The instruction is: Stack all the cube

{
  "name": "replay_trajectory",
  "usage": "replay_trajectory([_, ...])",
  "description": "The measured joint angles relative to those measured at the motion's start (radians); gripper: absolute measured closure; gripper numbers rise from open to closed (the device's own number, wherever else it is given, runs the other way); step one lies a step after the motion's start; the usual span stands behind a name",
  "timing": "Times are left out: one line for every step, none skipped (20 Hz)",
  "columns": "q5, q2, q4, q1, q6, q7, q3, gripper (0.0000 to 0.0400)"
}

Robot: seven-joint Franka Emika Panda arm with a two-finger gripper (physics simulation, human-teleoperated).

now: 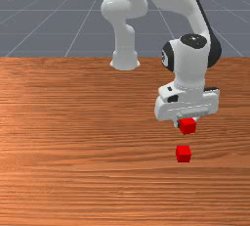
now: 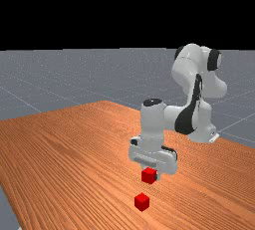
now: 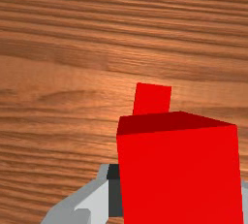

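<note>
Well in from the edges of the tabletop (image 1: 73, 171), the lower red cube (image 1: 183, 154) sits bare; the gripper (image 1: 187, 123) pinches the raised red cube (image 2: 149, 175): lifting looks done, aligning, stacking and release remain.

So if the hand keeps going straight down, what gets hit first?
Probably the lower cube, struck by the held cube, and likely off-centre. Depth is hard to judge, so it might just miss and meet the table instead.
</note>
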Motion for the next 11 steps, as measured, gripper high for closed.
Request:
replay_trajectory([0.001, 0.012, 0.013, -0.001, -0.002, 0.000, 0.001, 0.0208])
replay_trajectory([0.002, 0.020, 0.027, -0.003, -0.003, 0.000, 0.002, 0.0208])
replay_trajectory([0.002, 0.028, 0.044, -0.004, -0.004, 0.000, 0.002, 0.0208])
replay_trajectory([0.002, 0.035, 0.063, -0.005, -0.005, 0.000, 0.002, 0.0208])
replay_trajectory([0.004, 0.049, 0.084, -0.008, -0.005, 0.000, 0.003, 0.0208])
replay_trajectory([0.005, 0.066, 0.107, -0.011, -0.009, 0.000, 0.004, 0.0208])
replay_trajectory([0.005, 0.083, 0.130, -0.014, -0.019, 0.000, 0.005, 0.0208])
replay_trajectory([0.005, 0.102, 0.154, -0.016, -0.034, 0.002, 0.005, 0.0208])
replay_trajectory([0.005, 0.117, 0.167, -0.018, -0.042, 0.002, 0.006, 0.0208])
replay_trajectory([-0.002, 0.126, 0.175, -0.016, -0.047, 0.000, 0.003, 0.0126])
replay_trajectory([-0.011, 0.132, 0.180, -0.014, -0.051, -0.002, -0.001, 0.0077])
